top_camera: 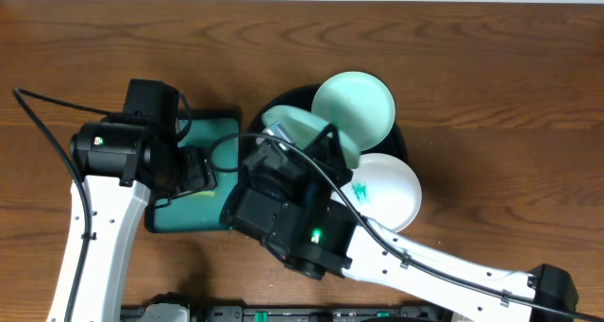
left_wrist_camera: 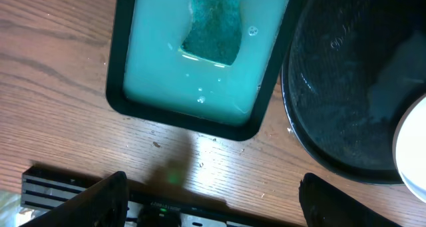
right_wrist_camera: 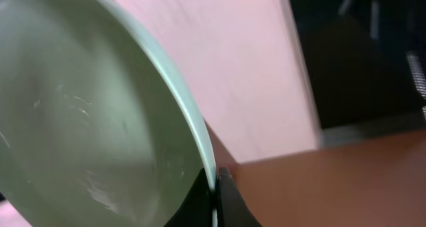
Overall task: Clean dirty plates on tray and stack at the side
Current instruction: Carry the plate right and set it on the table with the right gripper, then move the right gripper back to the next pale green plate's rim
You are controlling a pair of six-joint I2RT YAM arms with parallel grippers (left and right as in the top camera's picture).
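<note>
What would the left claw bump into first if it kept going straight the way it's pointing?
Probably the wooden table, just short of the teal tray. The open left claw points down at that spot, though depth is hard to judge here.

Table [top_camera: 472, 39]: mid-brown wood, darker wavy grain.
Tray [top_camera: 281, 103]: glossy black, no pattern.
Far-rim mint plate [top_camera: 354, 105]: pale mint, plain.
Left-rim mint plate [top_camera: 300, 131]: pale mint; whitish streaks on face per right wrist view.
White plate [top_camera: 389, 194], tray's near-right rim: white w/ teal smears [top_camera: 360, 190] at its left edge.
Rect. tray [left_wrist_camera: 116, 74]: dark teal rim; milky turquoise liquid [left_wrist_camera: 160, 60]; darker green sponge [left_wrist_camera: 213, 27].
Left arm [top_camera: 94, 246], right arm [top_camera: 434, 265]: white links, black joints.
</note>
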